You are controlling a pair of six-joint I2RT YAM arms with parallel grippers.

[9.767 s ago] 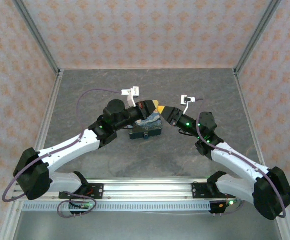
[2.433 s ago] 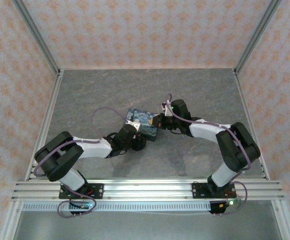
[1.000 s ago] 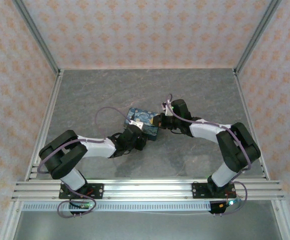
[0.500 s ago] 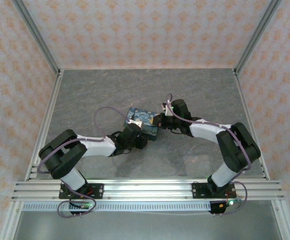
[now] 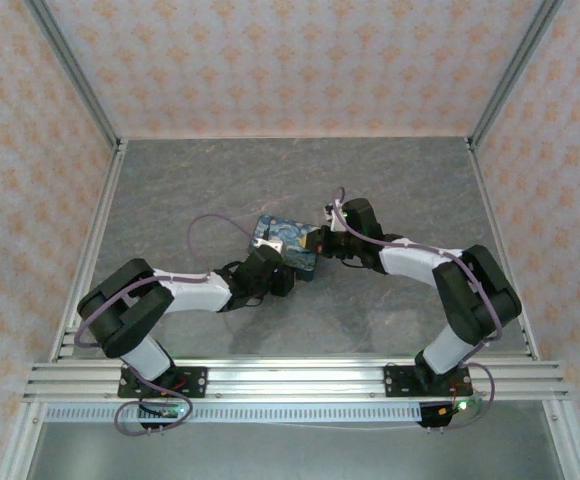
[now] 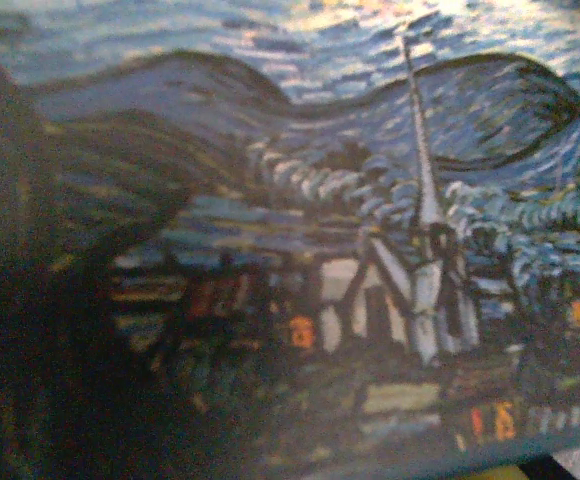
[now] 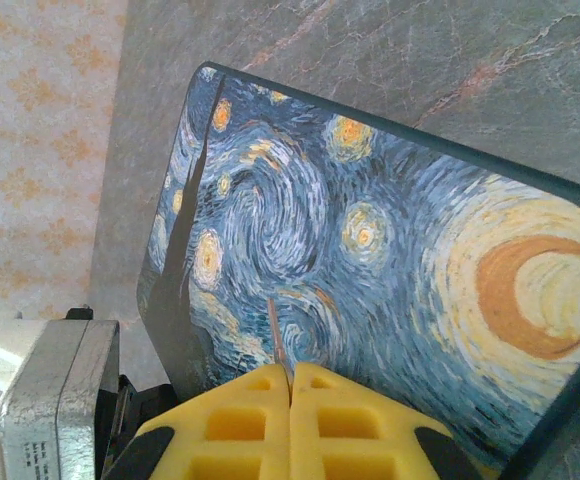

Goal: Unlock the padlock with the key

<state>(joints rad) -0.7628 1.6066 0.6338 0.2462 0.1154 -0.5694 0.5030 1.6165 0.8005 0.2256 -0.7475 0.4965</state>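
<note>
Near standstill at the box, just short of table centre: barely any shift over the last second.
Lies flat, painted lid up, skewed from its earlier pose, both arms now folded low against it. Left gripper crowds the box's 7 o'clock edge, close enough to blur the lid in its wrist view; open or closed, cannot tell. Right gripper waits at 3 o'clock, yellow pads pressed together, a thin sliver rising between them; key or not, cannot tell. Padlock hidden or too small to place, probably at the near edge under the left gripper. Reads as groping for alignment: unlocking not yet begun.
</note>
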